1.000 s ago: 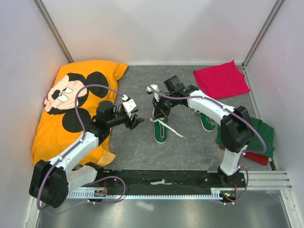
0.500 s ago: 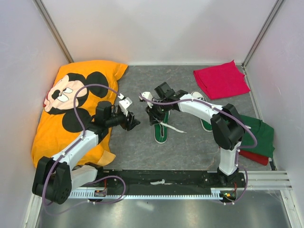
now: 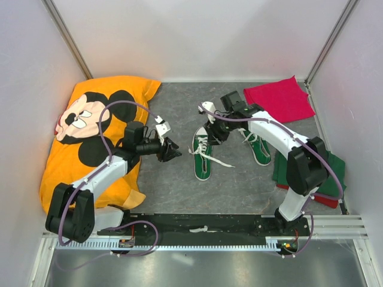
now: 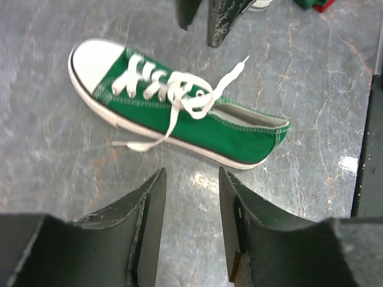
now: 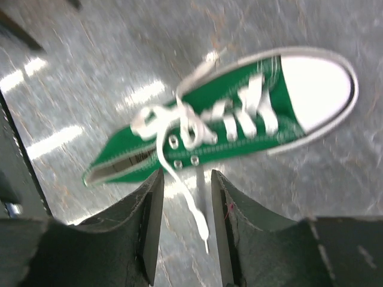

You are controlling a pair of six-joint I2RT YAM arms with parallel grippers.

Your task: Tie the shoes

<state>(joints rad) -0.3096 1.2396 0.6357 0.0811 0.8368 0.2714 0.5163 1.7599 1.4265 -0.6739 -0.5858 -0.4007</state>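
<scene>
Motion blur is smearing the green shoe (image 5: 239, 119) and its laces (image 5: 176, 128) in the right wrist view, while from above the right arm (image 3: 272, 131) is covering part of the other shoe (image 3: 261, 152) and its elbow is hiding part of the folded green cloth (image 3: 335, 172).

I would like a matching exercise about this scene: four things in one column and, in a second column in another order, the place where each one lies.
Things
1. orange pillow
2. red cloth
3. green cloth
4. shoe with trailing lace

Places
A. far right corner
B. in the middle
C. along the left side
D. at the right edge, on the near side

Pairs: 1-C, 2-A, 3-D, 4-B
</scene>
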